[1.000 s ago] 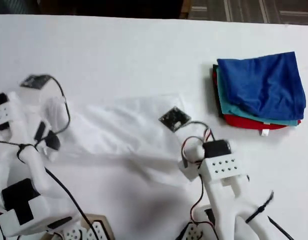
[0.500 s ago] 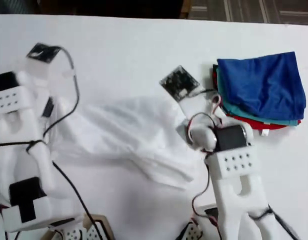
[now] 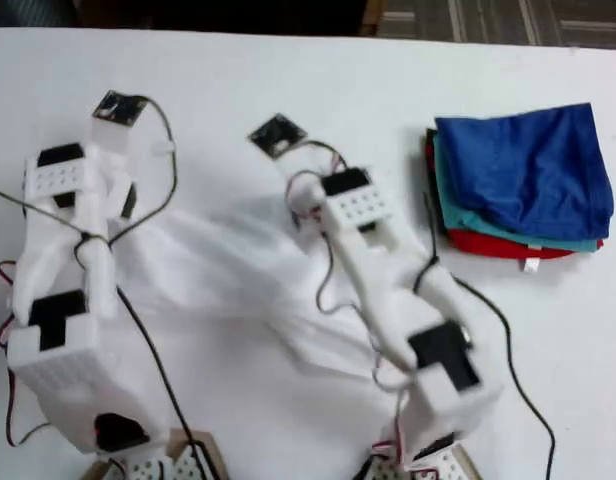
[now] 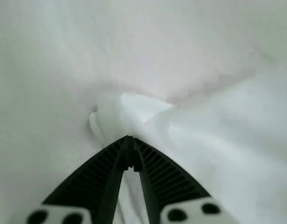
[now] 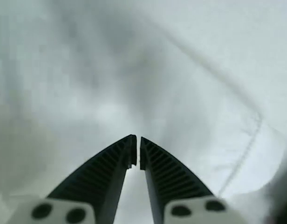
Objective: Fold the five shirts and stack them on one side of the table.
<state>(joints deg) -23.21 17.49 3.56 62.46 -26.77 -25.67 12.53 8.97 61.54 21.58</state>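
A white shirt [image 3: 223, 265] lies spread and rumpled on the white table [image 3: 288, 80], between my two arms. My left gripper [image 3: 126, 200] is at the shirt's left far corner. In the left wrist view this gripper [image 4: 129, 140] is shut on a bunched fold of the white shirt [image 4: 218, 140]. My right gripper [image 3: 300, 212] is at the shirt's right far edge. In the right wrist view its jaws [image 5: 136, 140] are pressed together over white cloth. A folded stack [image 3: 518, 170] lies at the right, blue shirt on top, then teal, red and a dark one.
The table's far edge runs along the top of the high view, with dark floor behind it. Arm bases and cables [image 3: 138, 330] stand at the near edge. Bare tabletop lies beyond the shirt and in front of the stack.
Both arms have swung towards the far side, but the shirt's far edge has stayed about where it was. The right arm has also moved left, away from the stack.
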